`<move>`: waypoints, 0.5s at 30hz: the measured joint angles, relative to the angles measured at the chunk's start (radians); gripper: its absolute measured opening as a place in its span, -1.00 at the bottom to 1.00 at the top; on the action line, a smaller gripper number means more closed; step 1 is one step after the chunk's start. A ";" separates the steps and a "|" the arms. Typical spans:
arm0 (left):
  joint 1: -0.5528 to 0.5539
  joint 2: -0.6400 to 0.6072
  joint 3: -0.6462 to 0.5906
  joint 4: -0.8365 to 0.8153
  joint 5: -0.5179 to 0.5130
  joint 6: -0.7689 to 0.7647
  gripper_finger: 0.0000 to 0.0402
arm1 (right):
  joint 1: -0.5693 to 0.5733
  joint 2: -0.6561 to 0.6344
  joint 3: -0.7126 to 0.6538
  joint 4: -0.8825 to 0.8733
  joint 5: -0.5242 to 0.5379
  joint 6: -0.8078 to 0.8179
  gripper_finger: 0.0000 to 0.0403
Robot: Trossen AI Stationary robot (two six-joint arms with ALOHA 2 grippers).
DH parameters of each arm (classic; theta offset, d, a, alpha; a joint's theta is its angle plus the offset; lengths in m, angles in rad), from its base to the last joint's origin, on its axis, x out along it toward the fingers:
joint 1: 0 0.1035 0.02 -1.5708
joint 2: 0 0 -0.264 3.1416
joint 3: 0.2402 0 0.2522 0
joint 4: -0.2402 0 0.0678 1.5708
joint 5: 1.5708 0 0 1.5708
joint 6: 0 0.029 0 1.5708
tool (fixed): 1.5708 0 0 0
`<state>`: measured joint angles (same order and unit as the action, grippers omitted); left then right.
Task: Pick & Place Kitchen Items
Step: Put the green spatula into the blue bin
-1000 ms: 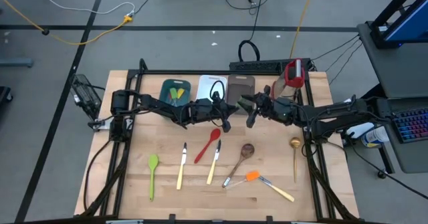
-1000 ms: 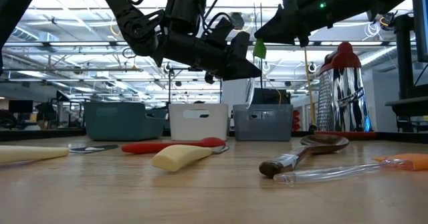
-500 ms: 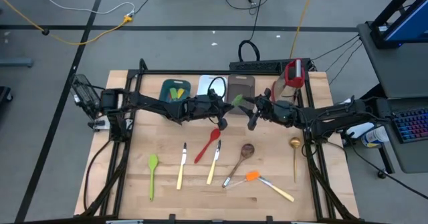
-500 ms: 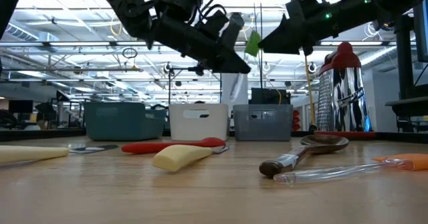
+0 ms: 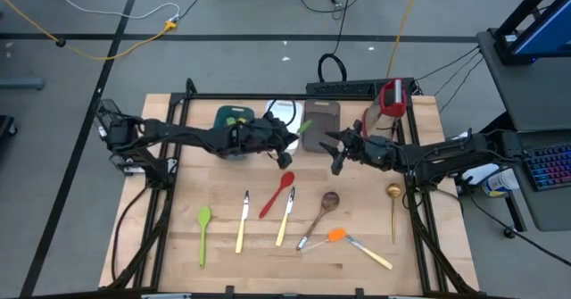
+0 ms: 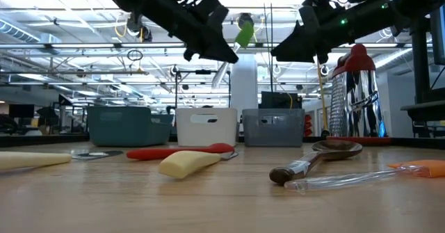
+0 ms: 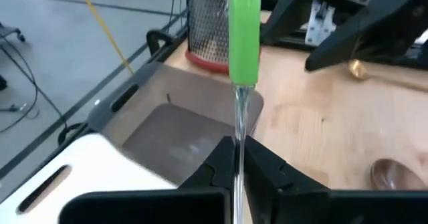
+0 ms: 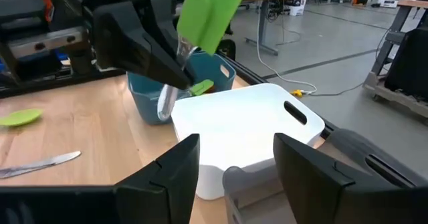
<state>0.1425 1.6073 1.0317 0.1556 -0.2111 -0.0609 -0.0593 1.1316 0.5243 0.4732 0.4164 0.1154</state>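
My left gripper (image 5: pixel 287 144) is shut on a green spatula (image 6: pixel 244 33) with a clear handle and holds it in the air over the white tray (image 5: pixel 284 112) and the grey-brown tray (image 5: pixel 321 116). The green head (image 8: pixel 210 10) stands uppermost. My right gripper (image 5: pixel 334 152) is open with nothing between its fingers, level and a little to the right of the spatula. On the table lie a green spoon (image 5: pixel 203 232), two pale-handled knives (image 5: pixel 243 220), a red spoon (image 5: pixel 277 194), a wooden spoon (image 5: pixel 319 217), an orange spatula (image 5: pixel 357 245) and a gold spoon (image 5: pixel 393 210). My left gripper pinches the spatula's clear handle (image 7: pixel 239 140) between its two fingers, a little below the green head. The fingers come from the table's left, slanting slightly down, and lie across the handle. The spatula is lifted clear and steeply tilted, head up, its handle end (image 8: pixel 166 107) hanging below the fingers.
A teal tray (image 5: pixel 234 119) with green and yellow items stands left of the white tray at the far edge. A red-topped metal grater (image 5: pixel 391 98) stands at the far right. Black frame rails run along the table's sides.
My left gripper has risen and drawn back toward the table's left and far edge, away from my right gripper, carrying the green spatula. The spatula has tipped further from upright, its head now higher and farther from my right gripper.
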 joint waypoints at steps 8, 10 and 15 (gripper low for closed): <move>0.021 -0.115 0.000 -0.187 -0.001 -0.004 -0.92 | 0.000 0.000 0.000 0.001 -0.001 0.000 -0.10; 0.031 -0.144 0.000 -0.247 -0.001 -0.005 -0.94 | 0.000 0.000 0.000 0.002 -0.001 0.000 -0.11; 0.059 -0.193 0.000 -0.349 -0.001 -0.005 -0.95 | 0.000 0.000 0.000 0.002 -0.001 0.000 -0.12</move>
<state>0.2018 1.4138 1.0321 -0.1930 -0.2123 -0.0662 -0.0593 1.1316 0.5243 0.4747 0.4152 0.1152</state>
